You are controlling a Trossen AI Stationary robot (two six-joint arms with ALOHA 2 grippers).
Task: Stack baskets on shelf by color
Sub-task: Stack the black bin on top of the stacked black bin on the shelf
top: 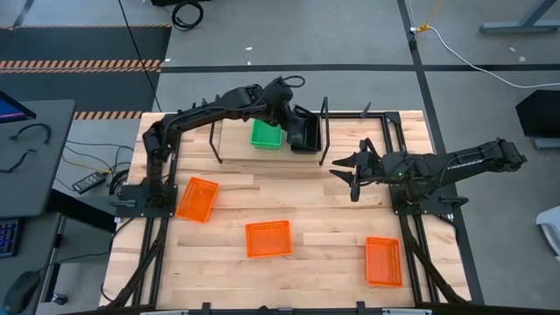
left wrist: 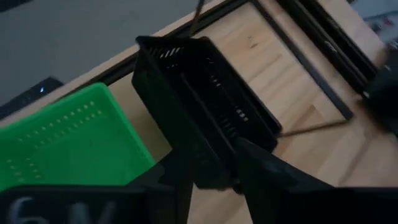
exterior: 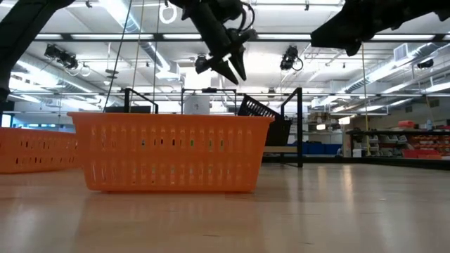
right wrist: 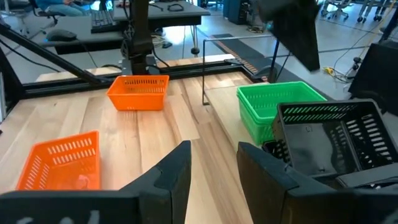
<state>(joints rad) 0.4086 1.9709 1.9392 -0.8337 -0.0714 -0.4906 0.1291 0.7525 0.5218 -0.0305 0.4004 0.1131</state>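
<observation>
Baskets lie in two groups on the wooden table (top: 332,210). On the shelf (top: 234,140) at the far edge sits a green basket (top: 266,134), and just beside it, toward the right arm's side, a black basket (top: 305,131) is tilted rather than flat. The left gripper (top: 297,118) reaches over the shelf from the left side of the table; in the left wrist view its fingers (left wrist: 264,171) are opening at the rim of the black basket, one finger on each side of the wall. The right wrist view shows the black basket leaning, with its open mouth turned toward that camera and the green one touching it behind.

The right gripper (top: 341,169) hangs above the table near the shelf's right end, fingers spread apart and holding nothing.

Three orange baskets rest on the nearer part of the table, well apart from each other: the left orange basket (top: 197,199) near the left arm's base, the middle orange basket (top: 268,238), and the right orange basket (top: 383,261) near the front right corner.
</observation>
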